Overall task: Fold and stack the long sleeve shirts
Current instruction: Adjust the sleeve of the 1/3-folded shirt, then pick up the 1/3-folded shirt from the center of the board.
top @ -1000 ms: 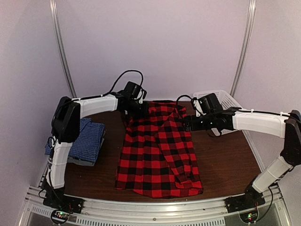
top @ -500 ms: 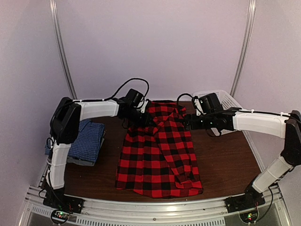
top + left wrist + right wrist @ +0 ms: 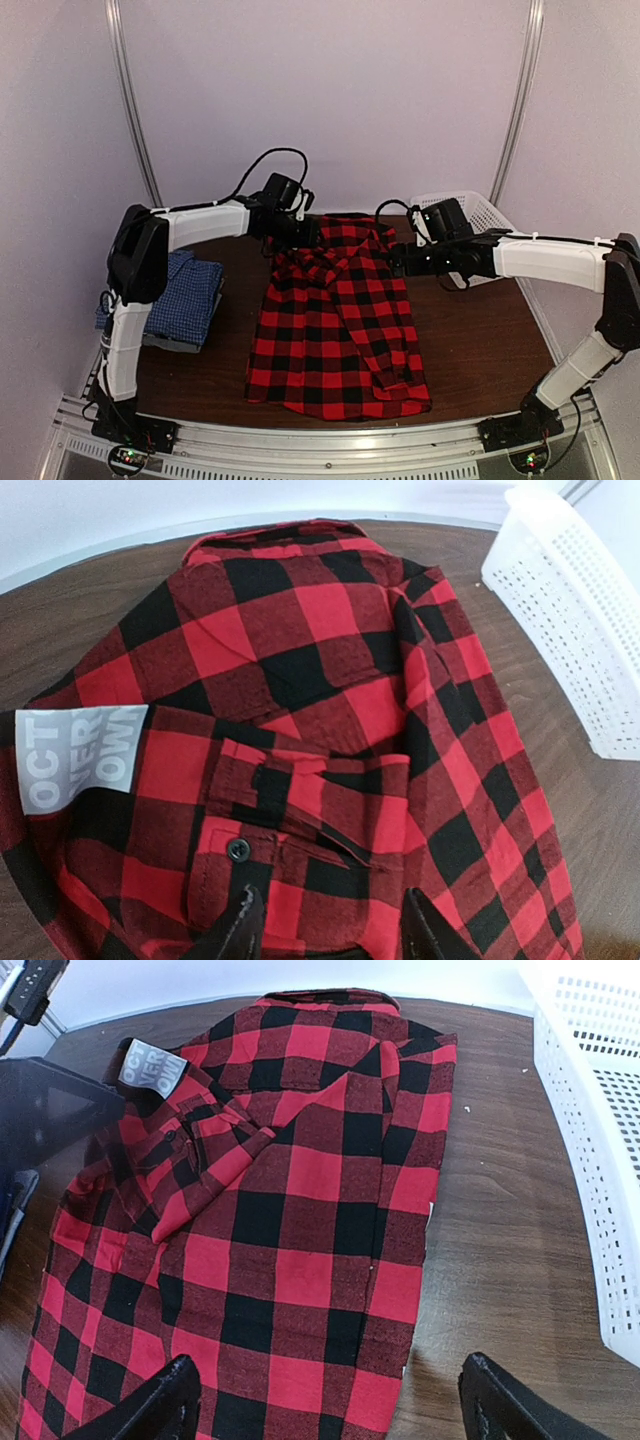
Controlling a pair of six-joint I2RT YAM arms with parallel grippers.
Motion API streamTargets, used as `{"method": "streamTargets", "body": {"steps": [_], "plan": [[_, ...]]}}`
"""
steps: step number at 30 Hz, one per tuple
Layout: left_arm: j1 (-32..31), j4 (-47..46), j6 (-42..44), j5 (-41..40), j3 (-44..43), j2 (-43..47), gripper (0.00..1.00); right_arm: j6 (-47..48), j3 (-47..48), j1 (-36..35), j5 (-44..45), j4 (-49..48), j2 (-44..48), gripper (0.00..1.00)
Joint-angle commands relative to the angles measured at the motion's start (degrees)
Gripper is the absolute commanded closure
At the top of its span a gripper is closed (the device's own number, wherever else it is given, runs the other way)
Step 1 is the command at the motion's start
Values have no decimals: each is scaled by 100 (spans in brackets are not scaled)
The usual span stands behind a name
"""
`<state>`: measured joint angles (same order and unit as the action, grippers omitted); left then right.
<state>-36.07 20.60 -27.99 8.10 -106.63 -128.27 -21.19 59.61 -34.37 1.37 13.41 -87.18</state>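
Left hand (image 3: 335, 927) has let go (plaid shirt (image 3: 300, 680) just beneath).

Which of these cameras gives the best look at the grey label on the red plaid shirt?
The left wrist view: the grey label looms large, white letters plain. The right wrist view shows the label smaller, tilted. In the top view I cannot find it.

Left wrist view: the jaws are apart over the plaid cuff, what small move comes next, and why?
Probably raise the left gripper straight up: its jaws stand open and the cuff lies folded onto the plaid shirt, apparently unheld.
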Motion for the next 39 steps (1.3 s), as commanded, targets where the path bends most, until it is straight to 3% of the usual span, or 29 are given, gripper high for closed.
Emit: {"method": "streamTargets", "body": {"steps": [1, 26, 31, 39], "plan": [[103, 251, 82, -129, -458, -539, 51, -26, -46, -32, 4, -102, -45, 9], [385, 511, -213, 191, -452, -1204, 44, -32, -20, -38, -75, -101, -175, 9], [382, 469, -203, 434, -458, -1167, 51, -34, -3, -31, -97, -120, -218, 9], [382, 327, -198, 699, -449, -889, 73, -43, 22, -41, -109, -137, -264, 9]]}}
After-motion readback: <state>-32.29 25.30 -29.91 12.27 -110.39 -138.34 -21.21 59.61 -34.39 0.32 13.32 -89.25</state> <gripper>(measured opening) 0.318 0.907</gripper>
